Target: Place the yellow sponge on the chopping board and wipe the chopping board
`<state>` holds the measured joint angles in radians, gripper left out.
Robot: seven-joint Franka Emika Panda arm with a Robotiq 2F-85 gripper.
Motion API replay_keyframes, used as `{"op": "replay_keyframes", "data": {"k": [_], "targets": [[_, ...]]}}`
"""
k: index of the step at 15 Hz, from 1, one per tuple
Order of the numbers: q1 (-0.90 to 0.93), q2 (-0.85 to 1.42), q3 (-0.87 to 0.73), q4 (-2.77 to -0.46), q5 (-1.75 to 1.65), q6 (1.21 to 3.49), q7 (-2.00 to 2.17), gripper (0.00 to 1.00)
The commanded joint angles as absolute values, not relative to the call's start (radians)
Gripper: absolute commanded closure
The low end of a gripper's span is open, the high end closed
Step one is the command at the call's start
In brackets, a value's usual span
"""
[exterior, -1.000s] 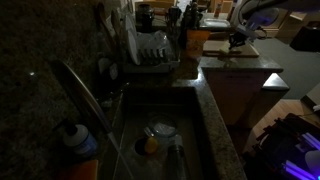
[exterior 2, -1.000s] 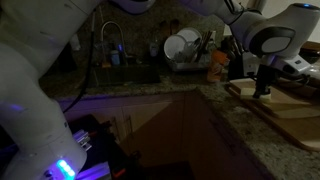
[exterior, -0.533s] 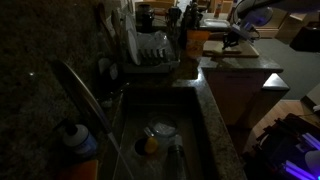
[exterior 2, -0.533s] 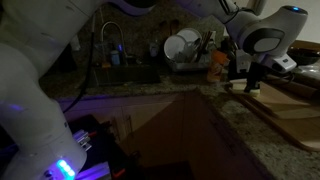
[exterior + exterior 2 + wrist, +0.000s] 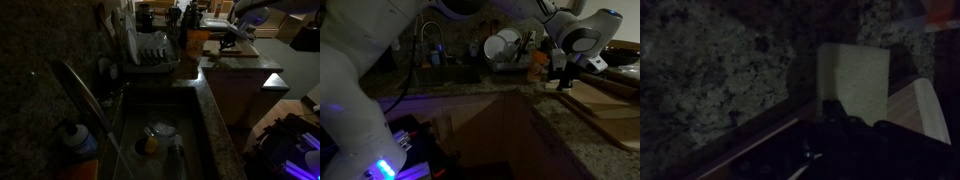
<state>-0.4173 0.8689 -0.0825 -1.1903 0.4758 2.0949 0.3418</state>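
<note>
Wiping step, likely: yellow sponge (image 5: 855, 78) just ahead of the fingers (image 5: 833, 112), near end hidden beneath them, at the edge of the chopping board (image 5: 923, 108) over dark worktop (image 5: 720, 70); grip unreadable; next, move it back across the board.

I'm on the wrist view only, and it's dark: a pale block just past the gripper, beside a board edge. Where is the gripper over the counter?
Observer: In an exterior view the gripper hangs at the end of the chopping board nearest the dish rack.
Operator: Anything close on that side?
Observer: An orange lump stands between the rack and the gripper.
</note>
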Motion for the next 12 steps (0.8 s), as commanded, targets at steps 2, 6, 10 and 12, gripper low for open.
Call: {"op": "replay_keyframes", "data": {"k": [2,6,10,12], "targets": [[-0.435,0.775,-0.120,-1.307,0.483,2.221,0.315,1.00],[-0.487,0.712,-0.161,-1.340,0.508,2.296,0.331,1.00],[-0.570,0.713,-0.187,-1.343,0.560,2.186,0.392,1.00],[-0.592,0.743,-0.203,-1.334,0.569,2.150,0.445,1.00]]}}
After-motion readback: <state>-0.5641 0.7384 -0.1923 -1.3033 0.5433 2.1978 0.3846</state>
